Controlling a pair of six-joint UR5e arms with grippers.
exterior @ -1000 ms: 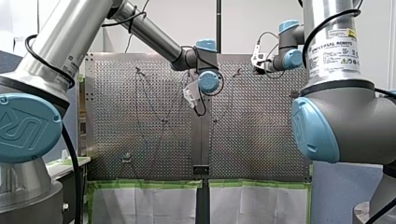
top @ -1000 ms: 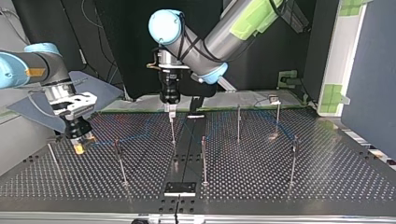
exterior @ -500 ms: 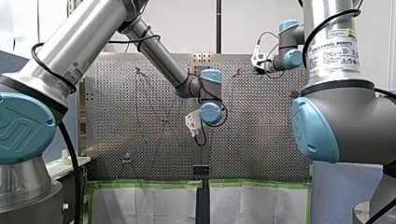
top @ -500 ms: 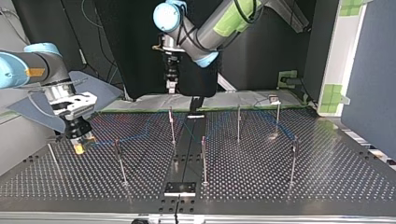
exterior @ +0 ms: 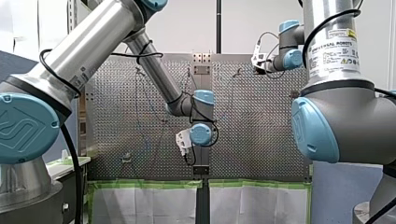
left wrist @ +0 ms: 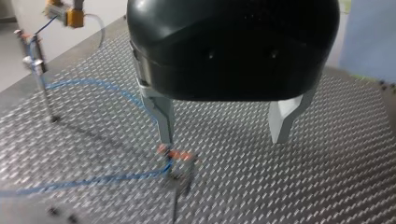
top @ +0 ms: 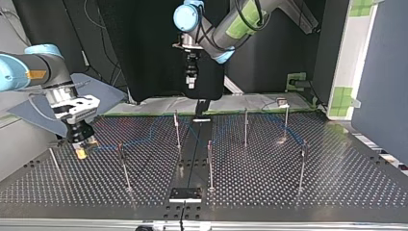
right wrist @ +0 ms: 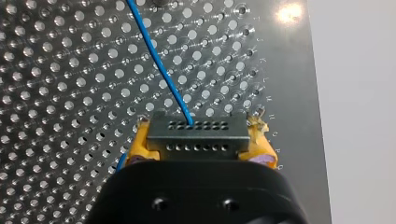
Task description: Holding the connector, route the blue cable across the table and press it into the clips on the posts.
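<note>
— Where is the blue cable [right wrist: 161, 70]?
— My right gripper [top: 82, 150] clamps its connector [right wrist: 196, 130] between yellow pads [right wrist: 140, 143], low over the perforated table [top: 288, 192] at the top view's left. The cable runs off toward the posts [top: 177, 129].
— And the other arm?
— My left gripper [left wrist: 223, 139] hangs well above the table, metal fingers spread, holding nothing. Beneath one finger, the cable meets a post's red-tipped clip [left wrist: 176, 155]. Upright posts stand between the two grippers.
</note>
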